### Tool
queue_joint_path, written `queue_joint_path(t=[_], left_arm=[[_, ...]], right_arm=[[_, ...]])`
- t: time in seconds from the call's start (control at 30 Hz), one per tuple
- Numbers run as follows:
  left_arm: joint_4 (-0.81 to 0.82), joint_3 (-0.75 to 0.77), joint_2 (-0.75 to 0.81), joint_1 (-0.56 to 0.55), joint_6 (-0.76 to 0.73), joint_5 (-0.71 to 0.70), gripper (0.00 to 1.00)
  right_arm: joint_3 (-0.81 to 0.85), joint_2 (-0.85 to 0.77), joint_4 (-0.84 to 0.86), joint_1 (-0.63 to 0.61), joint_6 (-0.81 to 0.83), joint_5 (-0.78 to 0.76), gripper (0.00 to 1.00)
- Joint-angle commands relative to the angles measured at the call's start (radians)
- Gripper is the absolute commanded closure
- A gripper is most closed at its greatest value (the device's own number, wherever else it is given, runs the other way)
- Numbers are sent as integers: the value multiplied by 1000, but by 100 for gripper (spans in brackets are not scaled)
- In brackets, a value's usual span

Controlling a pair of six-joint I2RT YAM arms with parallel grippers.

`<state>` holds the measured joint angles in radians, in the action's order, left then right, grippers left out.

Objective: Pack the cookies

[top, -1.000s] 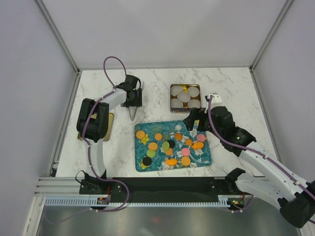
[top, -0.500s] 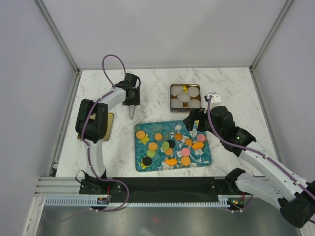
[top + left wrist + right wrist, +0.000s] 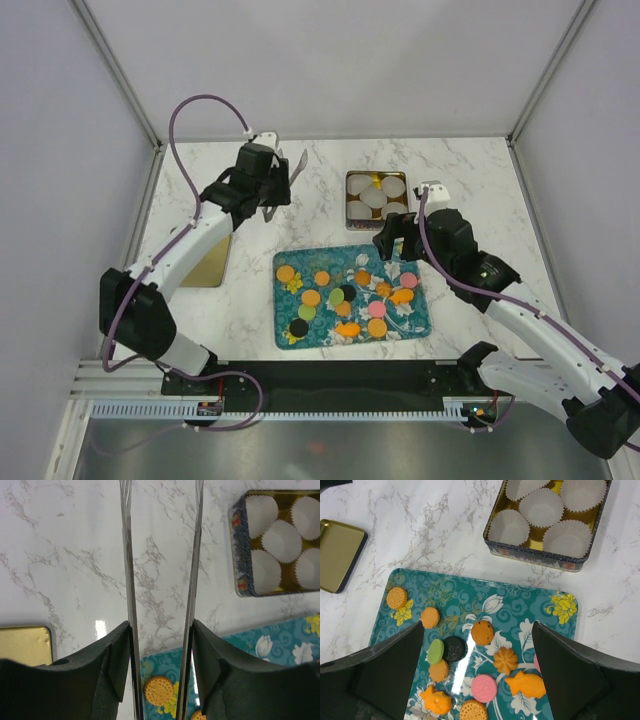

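Note:
Several cookies (image 3: 347, 294), round and shaped, in orange, pink, green and black, lie on a teal flowered tray (image 3: 283, 342). In the right wrist view I see an orange one (image 3: 482, 632), a pink one (image 3: 484, 688), a black one (image 3: 454, 648) and a green one (image 3: 436, 650). My left gripper (image 3: 270, 185) is raised over the marble behind the tray's left end, shut on thin metal tongs (image 3: 127, 580) whose blades stand apart. An orange cookie (image 3: 159, 690) shows between the blades. My right gripper (image 3: 395, 245) hovers wide open and empty over the tray's back right part.
An open tin (image 3: 349, 195) with white pleated paper cups (image 3: 542, 502) stands behind the tray; it also shows in the left wrist view (image 3: 240, 565). Its gold lid (image 3: 205, 262) lies left of the tray. White walls enclose the table on three sides.
My left arm has lifted and swung the tongs up and slightly right, toward the back of the table. The right arm has barely moved.

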<state>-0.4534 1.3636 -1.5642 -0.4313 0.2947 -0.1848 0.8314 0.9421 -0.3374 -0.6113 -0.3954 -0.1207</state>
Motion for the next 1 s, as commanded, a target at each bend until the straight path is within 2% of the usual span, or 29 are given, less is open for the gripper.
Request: queue_joint_path(t=[0.0,0.2,0.3,0.47,0.63,0.97], left_arm=[[2,-86,140,-66,64,-24,43],[-21,-225,346,-216,80,-25,46],[-97,-287,415,-316,124,-67,48],[-188,-397,550,-440,175,-36,53],[-298,-457,608,-534,231,-50,54],[-324,-523,610,-600,271,-33,52]], right_arm=[[66,1,-35,-2,29,-54,2],[113,-26,-78,-2,41,-82,2],[133,-25,-103,-2,53,-94,2],[135,-31,-130,-2,61,-119,2],[137,-14,-132,-2,61,-119,2],[124,-8,-132,-2,56,-125,2]])
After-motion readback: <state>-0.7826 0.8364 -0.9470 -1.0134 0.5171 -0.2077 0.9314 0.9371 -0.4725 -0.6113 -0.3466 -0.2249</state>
